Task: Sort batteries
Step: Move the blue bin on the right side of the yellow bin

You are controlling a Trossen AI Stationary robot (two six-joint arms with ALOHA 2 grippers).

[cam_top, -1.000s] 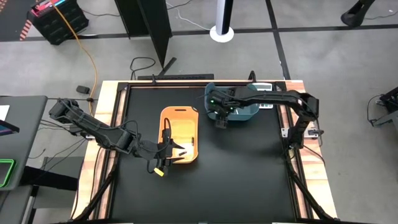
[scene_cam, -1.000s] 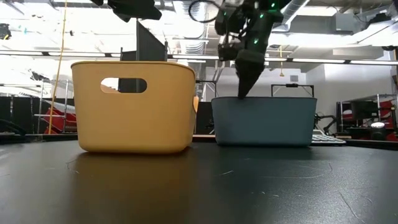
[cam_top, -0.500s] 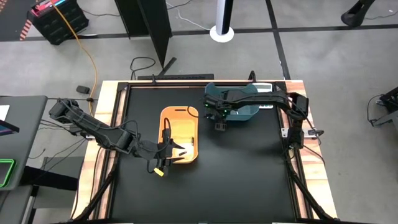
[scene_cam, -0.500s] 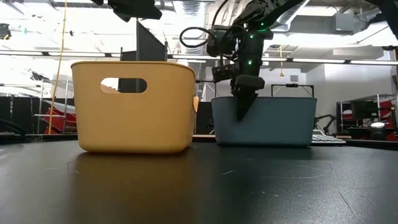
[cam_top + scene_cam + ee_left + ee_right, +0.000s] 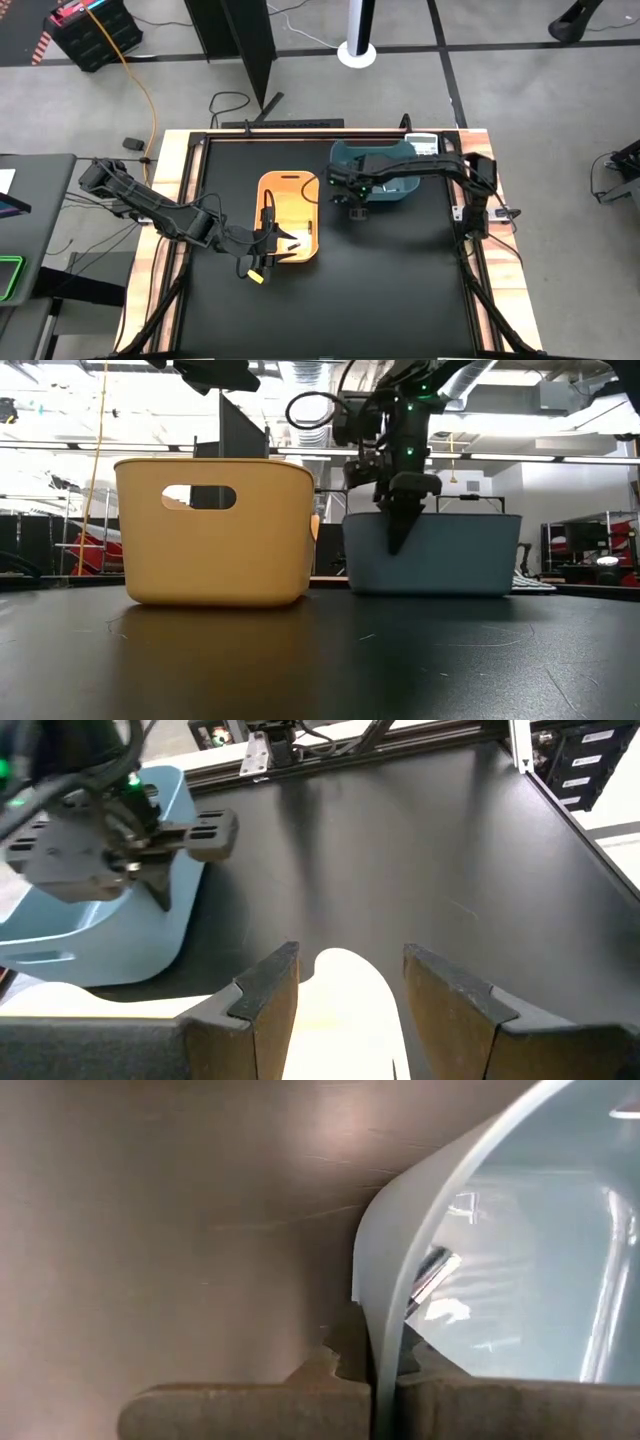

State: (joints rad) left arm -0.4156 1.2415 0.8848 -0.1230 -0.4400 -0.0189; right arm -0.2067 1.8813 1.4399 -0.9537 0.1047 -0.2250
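A blue bin stands at the far middle of the black table, and an orange bin stands to its left. My right gripper is shut on the blue bin's wall at its near left corner. One silvery battery lies on the floor inside the blue bin. My left gripper hangs open over the near end of the orange bin, whose pale rim shows between its fingers. I can see other batteries in the orange bin. My right gripper pinches the blue bin's thin wall just below the rim, with one finger inside the bin and one outside. The fingers come from above, pointing down. The bin stands upright with its bottom on the table.
A grey-white calculator lies behind the blue bin at the far edge. The near half and the right side of the black table are bare. A raised frame runs round the table's edges.
My right gripper has moved from over the blue bin toward the table's near edge and down to the bin's near left corner. There it has shut on the wall.
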